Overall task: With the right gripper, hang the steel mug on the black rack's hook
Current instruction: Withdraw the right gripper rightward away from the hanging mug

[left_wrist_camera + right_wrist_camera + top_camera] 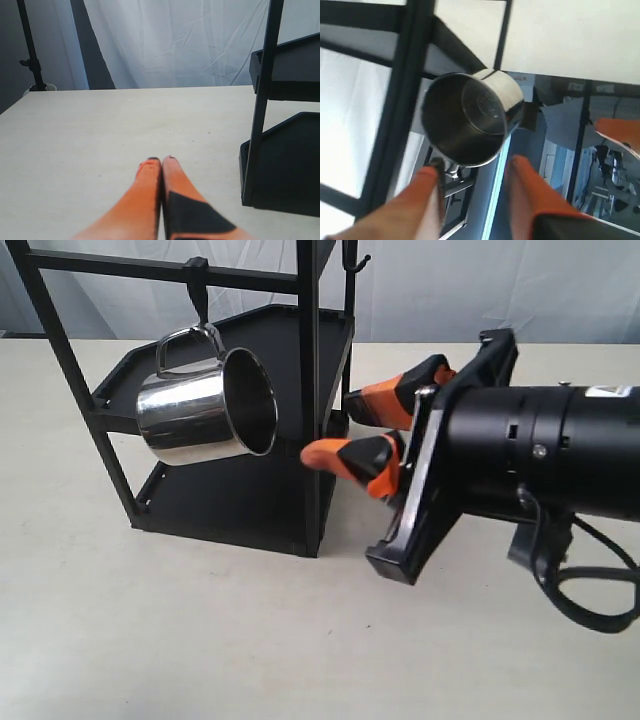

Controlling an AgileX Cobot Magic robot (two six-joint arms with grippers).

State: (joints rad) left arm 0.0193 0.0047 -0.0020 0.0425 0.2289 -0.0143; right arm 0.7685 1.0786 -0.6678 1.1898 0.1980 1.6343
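The steel mug [205, 405] hangs by its handle from the hook [198, 290] on the black rack's [310, 390] crossbar, tilted with its mouth facing right. My right gripper [330, 427] is open just right of the rack's front post, its orange fingers apart from the mug and holding nothing. In the right wrist view the mug [470, 120] shows its dark inside and base stamp ahead of the spread right gripper [475, 166]. My left gripper [161, 160] is shut and empty over the table, with the rack [262, 100] off to one side.
A thinner curved hook [352, 258] hangs at the rack's top right corner. The right arm's black cable [590, 600] loops over the pale table [200, 640]. A dark stand [31, 60] rises beyond the table's far edge.
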